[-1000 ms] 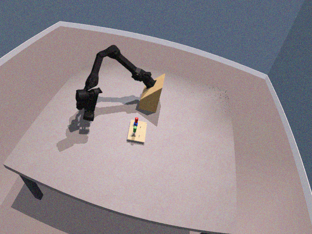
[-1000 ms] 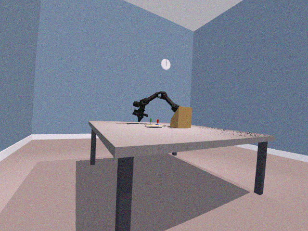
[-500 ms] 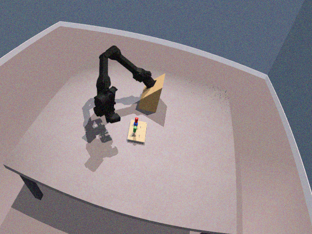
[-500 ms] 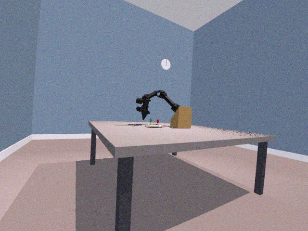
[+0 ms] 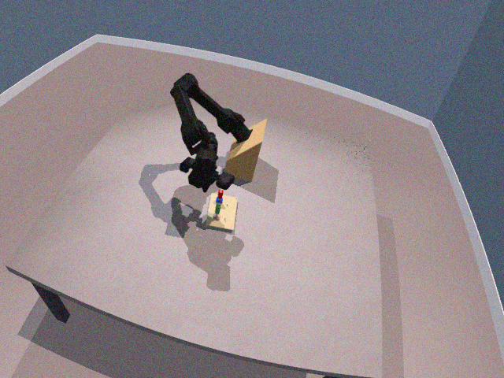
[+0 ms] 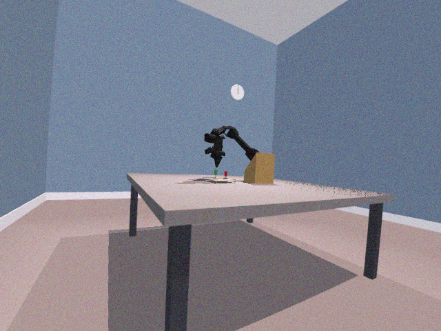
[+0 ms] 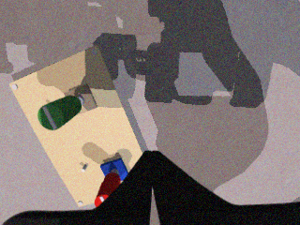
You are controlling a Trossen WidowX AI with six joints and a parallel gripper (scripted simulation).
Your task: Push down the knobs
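The circuit board [image 5: 230,212] [image 7: 70,152] stands on the table. A green knob [image 5: 218,209] [image 6: 216,172] [image 7: 58,113] stands high on a thin shaft above one potentiometer, with a gap below it in the exterior view. A red knob [image 5: 220,193] [image 6: 225,173] [image 7: 110,184] stands above the blue potentiometer [image 5: 219,200] [image 7: 112,168], with some shaft showing between them. Both look upright. My gripper [image 5: 205,190] [image 6: 216,166] [image 7: 151,157] is shut and empty, pointing down above the knobs. In the wrist view its finger covers part of the board's edge beside the red knob.
The arm's base is at a wooden wedge-shaped block [image 5: 243,161] [image 6: 263,167] near the board, on the side of the red knob. The arm's shadow falls on the table [image 5: 309,244] [image 6: 213,199] and over one corner of the board.
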